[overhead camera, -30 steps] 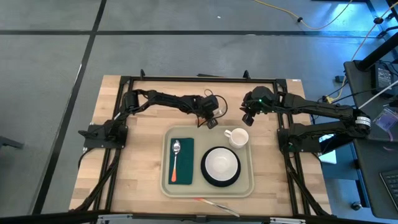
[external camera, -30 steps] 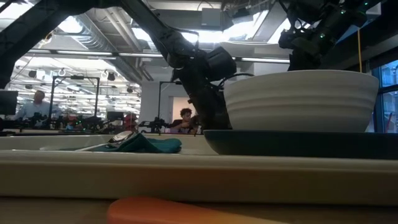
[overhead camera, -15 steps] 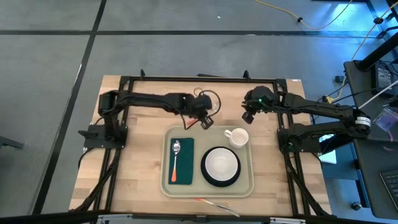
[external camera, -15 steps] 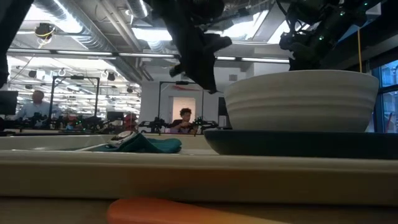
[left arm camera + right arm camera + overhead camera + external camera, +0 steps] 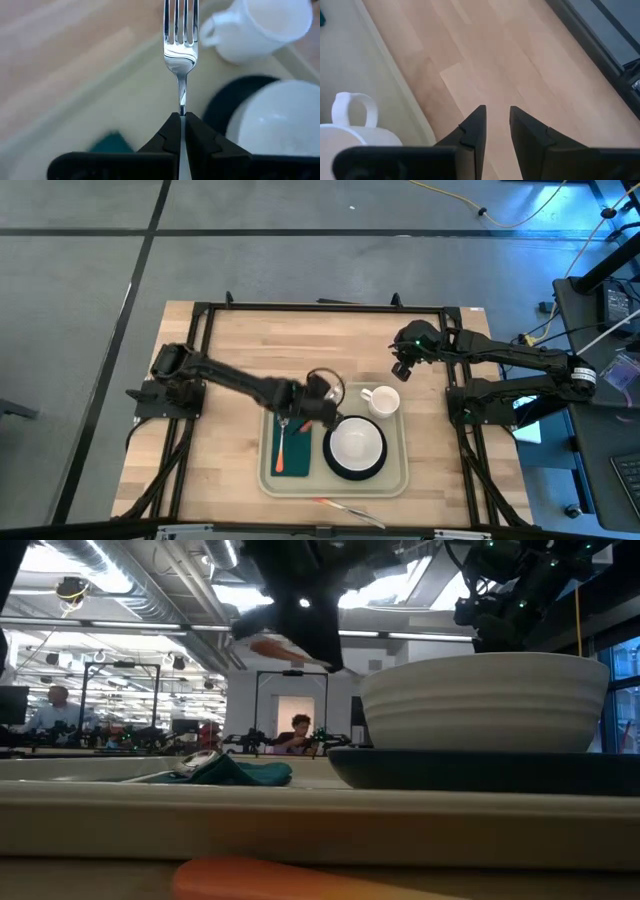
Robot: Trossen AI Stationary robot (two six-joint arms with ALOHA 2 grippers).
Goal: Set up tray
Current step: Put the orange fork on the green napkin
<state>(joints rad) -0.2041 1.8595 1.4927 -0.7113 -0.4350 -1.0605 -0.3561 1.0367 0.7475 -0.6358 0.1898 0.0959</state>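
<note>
The beige tray lies at the table's near middle. On it are a green napkin with a spoon, a white bowl on a black plate, and a white cup. My left gripper hovers over the tray's far part, between napkin and bowl, shut on a silver fork. My right gripper waits beyond the tray's far right corner with its fingers slightly open over bare wood. My left gripper pinches the fork's handle between its two fingertips. The fingers lie along the fork, whose tines point straight ahead of them toward the cup. The fork is lifted clear above the tray.
An orange-handled utensil lies on the wood just off the tray's near edge, also seen close up. A black frame runs along the table's far edge and sides. People show in the room beyond the table.
My left arm has swung from the table's far middle toward the near edge and now reaches over the tray's far part between napkin and bowl. My right gripper has kept still.
</note>
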